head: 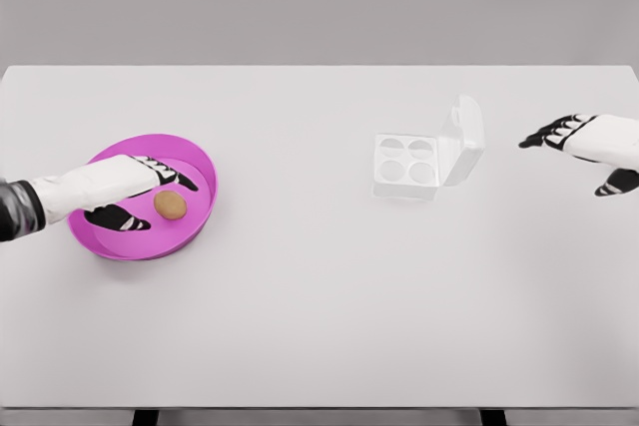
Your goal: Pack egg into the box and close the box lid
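Presently: left hand [130, 195], fingers [170, 175] spread and holding nothing, poised over a magenta bowl [205, 169]. Brown egg [171, 205] lies in the bowl, just below the fingers and beside the thumb; contact cannot be told. Clear egg box [409, 165], four cups, lid [463, 139] raised upright, sits well to the right of those fingers on the white counter [319, 326]. Right hand [589, 147], fingers relaxed apart, empty, hovers right of the box, apart from it.
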